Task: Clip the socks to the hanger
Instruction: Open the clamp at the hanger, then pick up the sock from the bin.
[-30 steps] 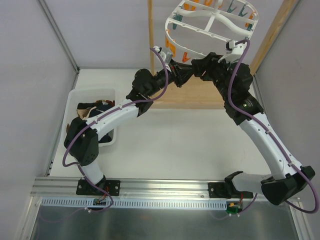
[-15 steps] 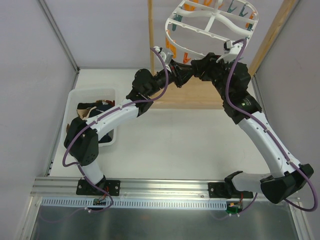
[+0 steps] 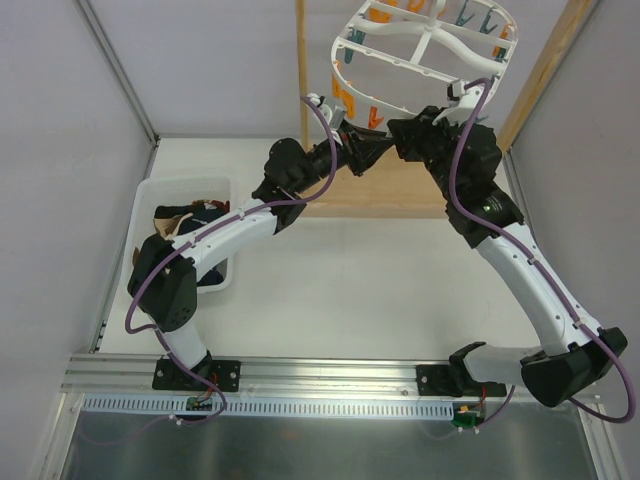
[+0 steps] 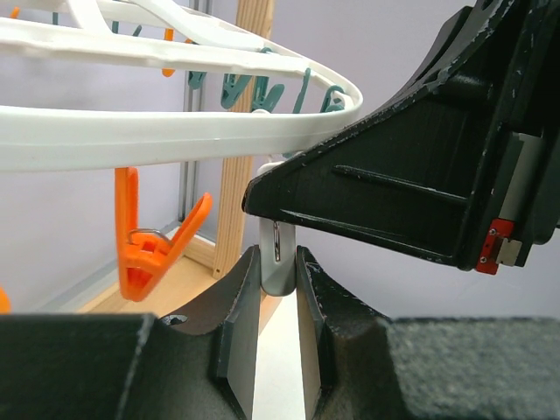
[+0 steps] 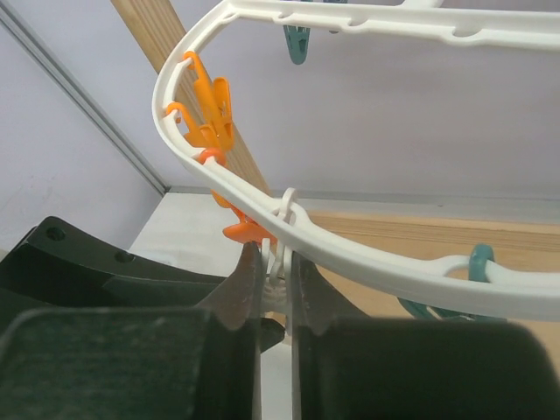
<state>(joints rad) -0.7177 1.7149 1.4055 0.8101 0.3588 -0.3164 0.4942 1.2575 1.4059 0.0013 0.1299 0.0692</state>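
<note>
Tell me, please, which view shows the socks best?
The top view: the socks lie in the white bin on the left. Neither wrist view shows them; both face the hanger.

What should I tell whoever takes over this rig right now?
The left claw is shut on the white peg under the hanger rim.
The right claw is shut on what looks like the same peg.
The socks lie in the white bin, on the left.
Done: no sock shows on the hanger or in either claw.
To do: fetch socks, clip every one.
</note>
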